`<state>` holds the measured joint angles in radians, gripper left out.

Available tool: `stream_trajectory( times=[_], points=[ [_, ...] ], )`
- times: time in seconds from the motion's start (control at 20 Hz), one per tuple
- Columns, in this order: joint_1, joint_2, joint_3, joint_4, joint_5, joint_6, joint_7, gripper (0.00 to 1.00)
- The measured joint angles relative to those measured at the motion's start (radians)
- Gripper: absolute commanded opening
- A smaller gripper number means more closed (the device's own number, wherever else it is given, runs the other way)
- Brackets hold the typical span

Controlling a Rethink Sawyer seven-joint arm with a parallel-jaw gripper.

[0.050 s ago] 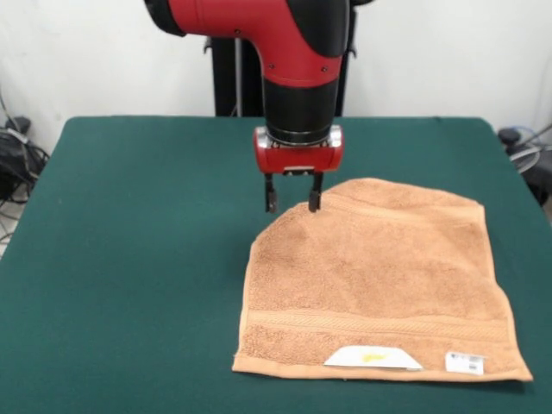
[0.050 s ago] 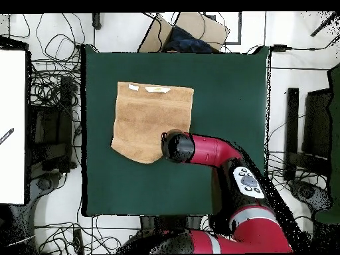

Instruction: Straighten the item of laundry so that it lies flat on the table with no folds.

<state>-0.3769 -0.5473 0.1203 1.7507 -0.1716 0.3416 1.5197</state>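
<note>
Gripper (image 1: 291,203) is being held with parted, empty jaws over the terry towel's (image 1: 379,276) tucked-in far corner, probably to pull it flat.

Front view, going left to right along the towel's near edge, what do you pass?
Bare green table → towel's near-left corner → large white tag with a yellow mark → small white tag → towel's near-right corner → a narrow strip of table.
</note>
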Motion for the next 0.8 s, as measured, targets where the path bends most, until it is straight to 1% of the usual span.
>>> stream_trajectory(
  times=[0.45, 0.8],
  points=[
    [0.0, 0.003, 0.0, 0.0, 0.0, 0.0, 0.0, 1.0],
    [-0.008, 0.047, 0.0, 0.0, 0.0, -0.028, 0.0, 1.0]
  ],
)
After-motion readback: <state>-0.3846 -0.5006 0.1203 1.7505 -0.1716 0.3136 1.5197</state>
